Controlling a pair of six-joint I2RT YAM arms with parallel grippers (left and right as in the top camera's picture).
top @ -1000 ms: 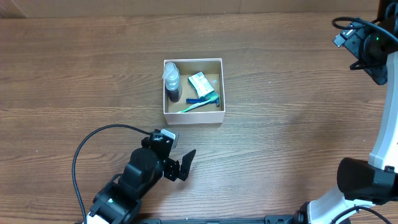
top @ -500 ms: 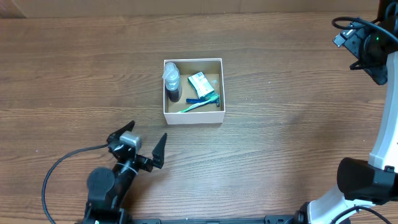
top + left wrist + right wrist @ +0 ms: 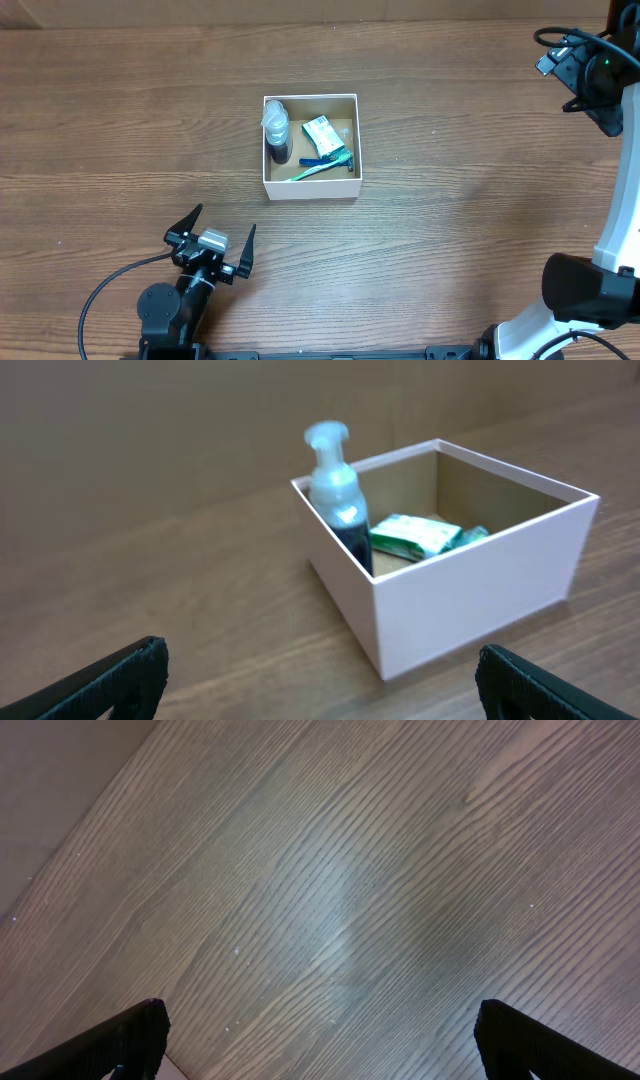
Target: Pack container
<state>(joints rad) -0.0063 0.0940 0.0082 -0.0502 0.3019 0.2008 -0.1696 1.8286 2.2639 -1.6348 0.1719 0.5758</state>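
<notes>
The container [image 3: 311, 187] is a small square white box with a brown bottom at the table's middle. It holds a clear bottle with a dark base [image 3: 276, 133], a green and white packet [image 3: 321, 135] and a green and blue toothbrush [image 3: 322, 166]. In the left wrist view the container [image 3: 480, 590], the bottle [image 3: 335, 495] and the packet [image 3: 415, 536] show ahead. My left gripper [image 3: 217, 242] is open and empty, near the front edge, below and left of the container. My right gripper [image 3: 320, 1040] is open and empty over bare wood, at the far right.
The wooden table [image 3: 450, 220] spreads around the container. The left arm's black cable [image 3: 105, 290] loops at the front left. The right arm's base [image 3: 590, 290] stands at the front right.
My left gripper has drawn left, away from the container, and stays open. The right arm has not moved.
</notes>
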